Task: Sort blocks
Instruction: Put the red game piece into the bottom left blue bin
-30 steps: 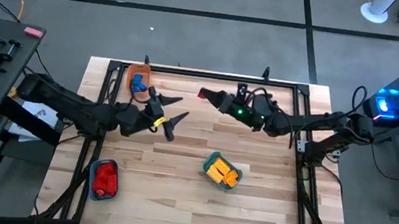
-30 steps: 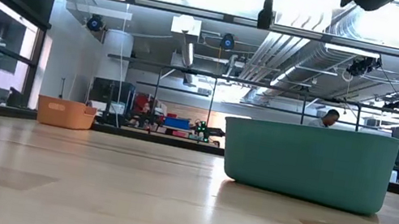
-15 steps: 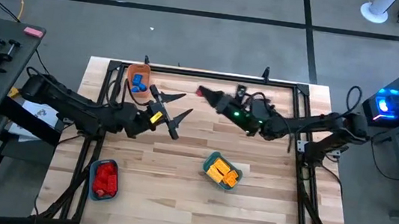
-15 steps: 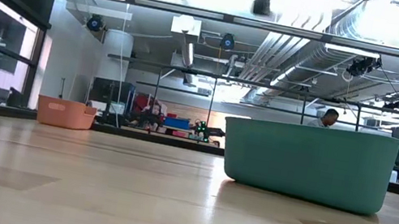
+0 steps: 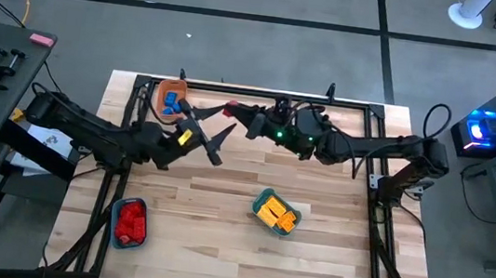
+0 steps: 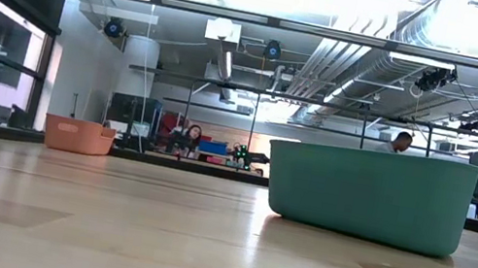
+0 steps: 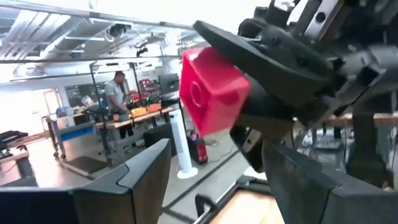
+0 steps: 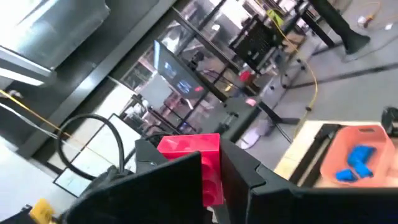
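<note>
My right gripper [image 5: 238, 112] is shut on a red block [image 5: 230, 109], high above the table near its far edge; the same block shows in the left wrist view [image 7: 211, 90] and the right wrist view [image 8: 194, 157]. My left gripper [image 5: 216, 128] is open, just left of and below the block, its fingers [image 7: 144, 174] apart from it. Blue blocks [image 5: 171, 103] lie in an orange tray [image 5: 176, 87]. Red blocks [image 5: 131, 222] fill a teal tray at the near left. Yellow-orange blocks [image 5: 277, 216] sit in a teal tray [image 5: 265, 197]. My right gripper pinches the red block [image 8: 186, 144] between its two fingers [image 8: 161, 186], coming roughly level from the table's right. The block is lifted clear, well above the table, and sticks out past the fingertips toward my left gripper.
The wooden table [image 5: 216, 257] has a black frame around it [image 5: 253, 91]. In the low view the teal tray [image 6: 367, 191] stands close on the right and the orange tray [image 6: 79, 135] far on the left. People show in the room behind.
My right gripper has carried the red block toward the table's left, up to my left gripper. My left gripper has moved a little toward the far edge and upward. Both have risen out of the top of the low view.
</note>
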